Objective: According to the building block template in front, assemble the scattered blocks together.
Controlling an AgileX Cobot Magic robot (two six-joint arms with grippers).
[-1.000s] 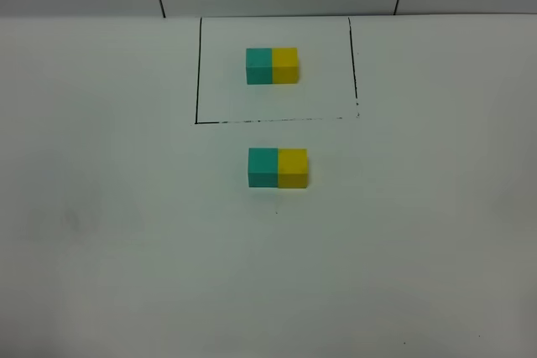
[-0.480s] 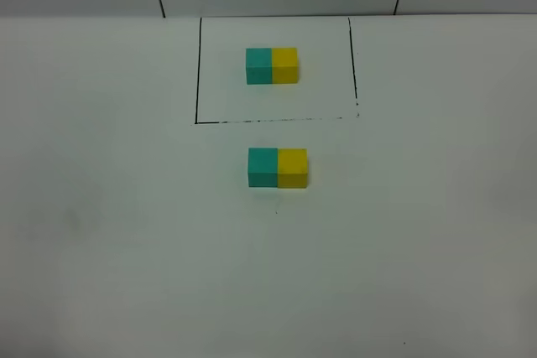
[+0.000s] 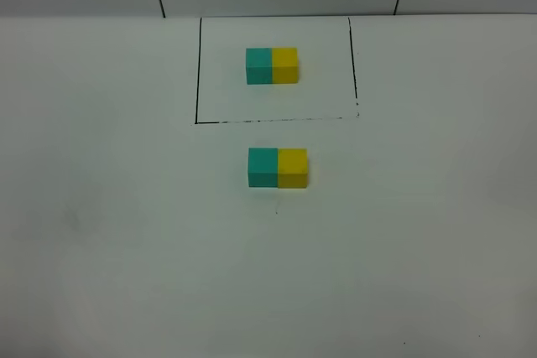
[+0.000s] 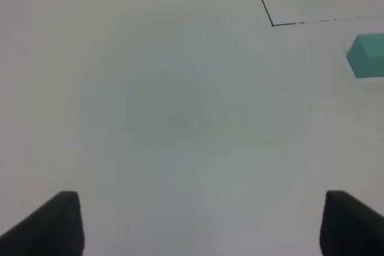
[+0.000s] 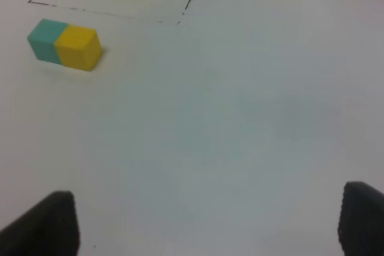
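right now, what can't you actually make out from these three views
- Left wrist view: the yellow loose cube is cut off by the frame edge; only the teal loose cube shows.
- Both wrist views: each gripper shows only as dark finger tips at the frame edge.
- Exterior high view: neither arm is in frame.
- Whether the loose cubes are truly joined or merely touching is too small to tell.

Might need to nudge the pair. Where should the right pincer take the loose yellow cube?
Come straight down on the yellow cube and pinch its near and far faces. Its left face sits flush against the teal cube, so no finger fits there; the other sides look free.
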